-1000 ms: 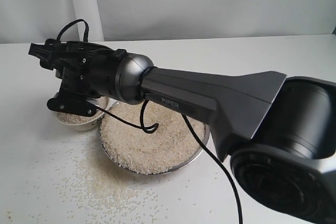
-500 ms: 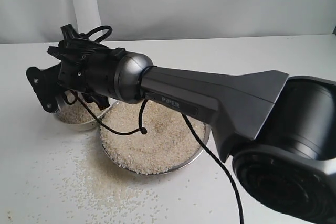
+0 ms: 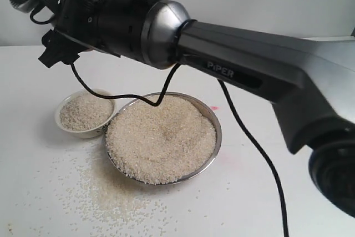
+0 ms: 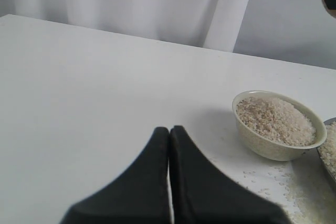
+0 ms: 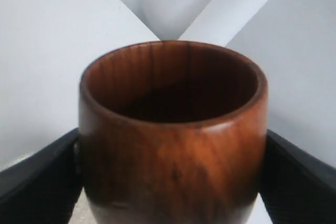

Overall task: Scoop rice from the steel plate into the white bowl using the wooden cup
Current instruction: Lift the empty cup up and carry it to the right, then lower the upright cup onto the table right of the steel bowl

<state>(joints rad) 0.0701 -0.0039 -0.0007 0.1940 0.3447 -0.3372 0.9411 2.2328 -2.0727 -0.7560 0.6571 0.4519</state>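
The right gripper (image 5: 172, 182) is clamped on the wooden cup (image 5: 173, 129), raised high at the scene's left, above the white bowl (image 3: 84, 116). The left gripper (image 4: 169, 166) has its jaws pressed together, empty. The bowl sits just left of the steel plate (image 3: 217, 132), and both are heaped with rice (image 3: 161, 140). Another pour could overflow the bowl, adding to the spilled grains (image 3: 105, 195) on the table (image 3: 233, 203). The drooping cable (image 3: 157, 104) could also drag rice out. Only the right wrist view shows the cup's dark, apparently empty inside.

Bright, soft, even light.
Faint shadow at nine o'clock of the white bowl (image 3: 83, 131); arm housing (image 3: 333, 176) at four o'clock blurred.
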